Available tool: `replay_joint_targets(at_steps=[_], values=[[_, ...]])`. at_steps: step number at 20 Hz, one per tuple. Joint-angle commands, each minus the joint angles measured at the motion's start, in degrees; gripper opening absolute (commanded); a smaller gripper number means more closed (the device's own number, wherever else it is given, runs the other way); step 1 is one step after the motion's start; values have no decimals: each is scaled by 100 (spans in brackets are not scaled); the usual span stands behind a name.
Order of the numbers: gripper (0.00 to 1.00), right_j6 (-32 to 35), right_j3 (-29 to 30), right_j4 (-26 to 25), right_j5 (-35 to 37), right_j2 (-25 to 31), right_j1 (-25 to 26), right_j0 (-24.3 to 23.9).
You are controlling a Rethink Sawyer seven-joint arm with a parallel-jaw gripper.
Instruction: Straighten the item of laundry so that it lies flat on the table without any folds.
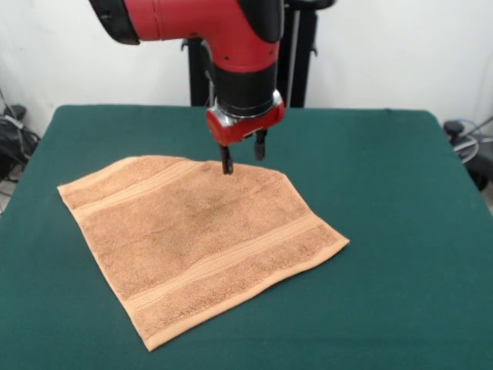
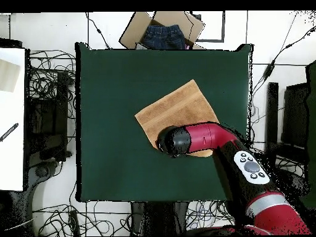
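Observation:
The item of laundry (image 1: 204, 239), an orange-tan terry towel with woven band stripes, is spread on the green table (image 1: 385, 193), turned diagonally. It looks mostly flat; its far right corner appears cut off or tucked. My gripper (image 1: 243, 156) hangs over the towel's far edge, open with nothing between its fingers. One fingertip (image 1: 226, 166) reaches down towards the towel's edge and the other sits slightly higher. In the overhead view the towel (image 2: 179, 108) lies right of the table's (image 2: 111, 123) centre, and the red arm (image 2: 185, 141) covers its near corner and the gripper.
A cardboard box holding blue jeans (image 2: 163, 34) sits beyond the table's far edge in the overhead view. Cables run across the floor around the table. A white surface (image 2: 12, 117) stands to the left. Green tabletop surrounds the towel on all sides.

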Motion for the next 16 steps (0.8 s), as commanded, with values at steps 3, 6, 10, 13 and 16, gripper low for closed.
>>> replay_joint_targets(at_steps=[3,6,10,13,16], values=[[100,-1499,20,-462,242,741,233,-286],[100,-1480,32,-493,206,773,268,-320],[100,-1297,2,-459,156,753,390,-339],[100,-929,-151,-364,263,510,600,-335],[100,-845,32,-361,92,505,607,-492]])
